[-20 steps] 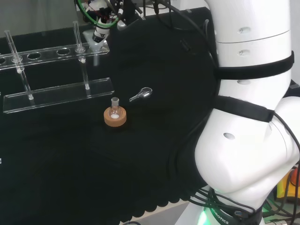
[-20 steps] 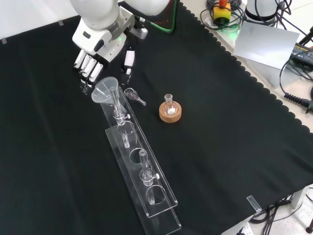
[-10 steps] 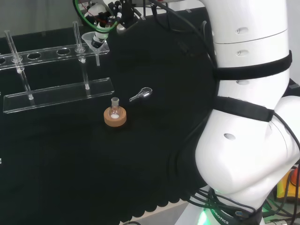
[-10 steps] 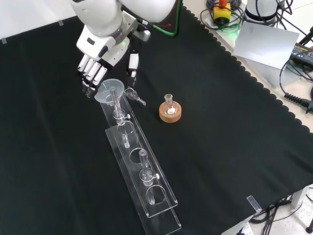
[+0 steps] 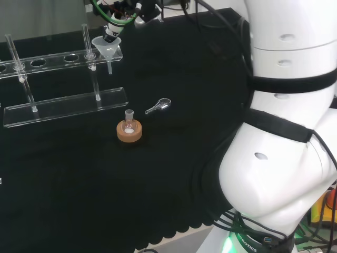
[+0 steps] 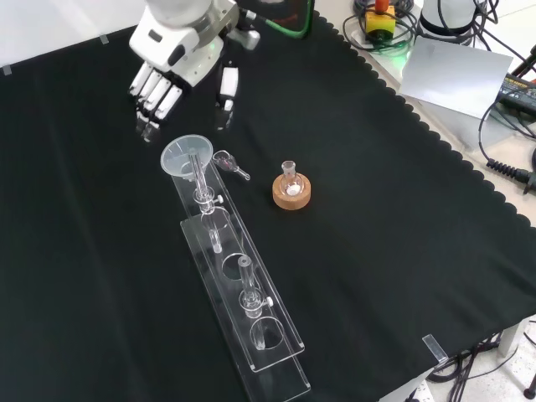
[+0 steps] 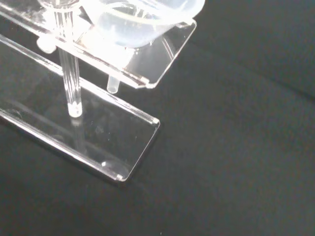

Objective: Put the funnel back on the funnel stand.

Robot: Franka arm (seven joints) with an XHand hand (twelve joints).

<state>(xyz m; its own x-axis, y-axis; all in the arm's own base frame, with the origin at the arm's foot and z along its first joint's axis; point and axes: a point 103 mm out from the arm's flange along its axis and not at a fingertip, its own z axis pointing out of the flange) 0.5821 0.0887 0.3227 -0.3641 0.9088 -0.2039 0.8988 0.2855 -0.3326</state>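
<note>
The clear funnel (image 6: 184, 157) sits upright in the end hole of the clear acrylic funnel stand (image 6: 244, 295), its stem hanging down through the top rail. In the head view the funnel (image 5: 106, 46) rests at the right end of the stand (image 5: 63, 108). My hand (image 6: 167, 59) hovers apart from it, higher in the front view, with straight fingers (image 6: 154, 92) that hold nothing. The wrist view shows the funnel's bowl (image 7: 142, 19) close by, above the stand's base plate (image 7: 98, 142).
A cork ring with a small flask (image 6: 291, 189) stands right of the stand in the front view. A small glass piece (image 6: 230, 164) lies between the flask and the funnel. Two upright posts rise from the rack. The cloth's scalloped edge (image 6: 435, 159), cables and boxes lie to the right.
The hand has let go of the funnel and drawn up and away from it. The funnel stays seated in the stand's end hole.
</note>
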